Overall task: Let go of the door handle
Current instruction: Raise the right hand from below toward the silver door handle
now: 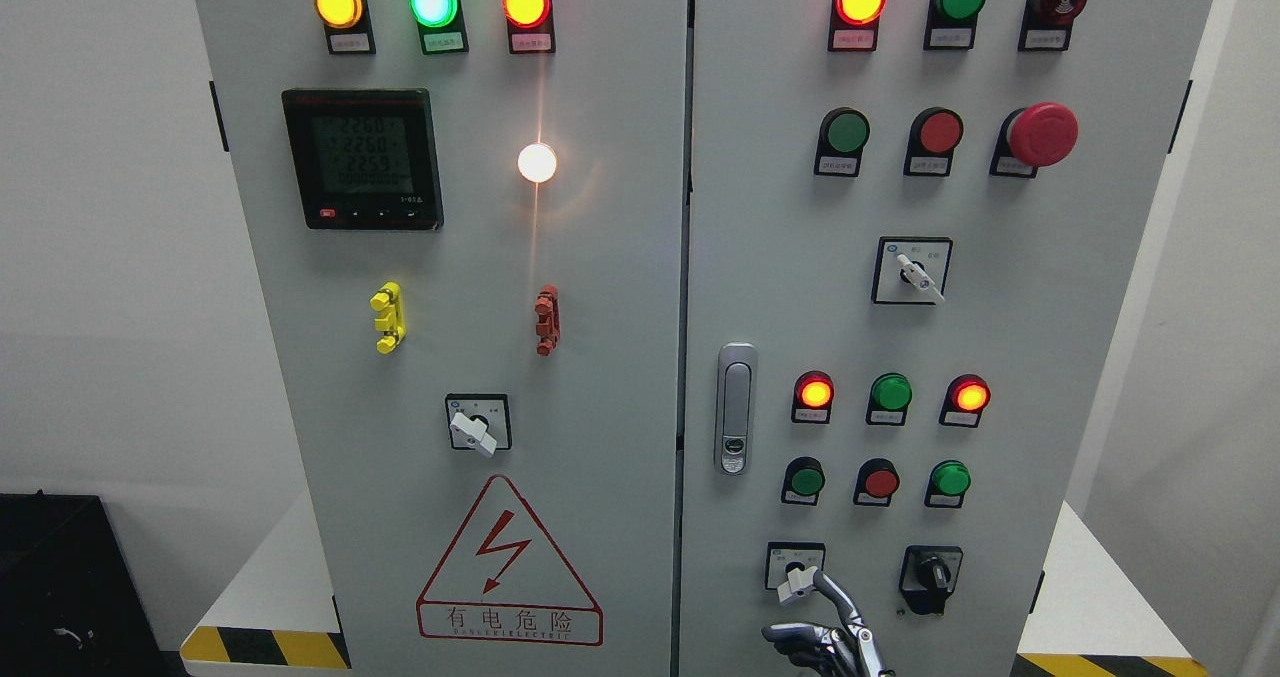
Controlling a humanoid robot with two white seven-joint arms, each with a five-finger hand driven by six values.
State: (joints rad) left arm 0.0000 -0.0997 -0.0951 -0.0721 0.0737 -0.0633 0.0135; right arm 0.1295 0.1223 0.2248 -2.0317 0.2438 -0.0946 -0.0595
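A grey two-door electrical cabinet (600,377) stands against a white wall; yellow-black hazard tape (265,647) marks the floor at its base; the door handle (736,409) sits upright at the left edge of the right door, free of contact. A hand (825,632) shows at the bottom edge below it, fingers loosely curled, holding nothing; its side cannot be told. The warning triangle (508,567) reads 有电危险; the digital meter (362,159) shows 2268, 2260, 2259.

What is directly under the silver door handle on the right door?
Below the door handle is bare grey door, then a hand at the bottom edge, fingers open, off the handle. Its arm is out of frame.
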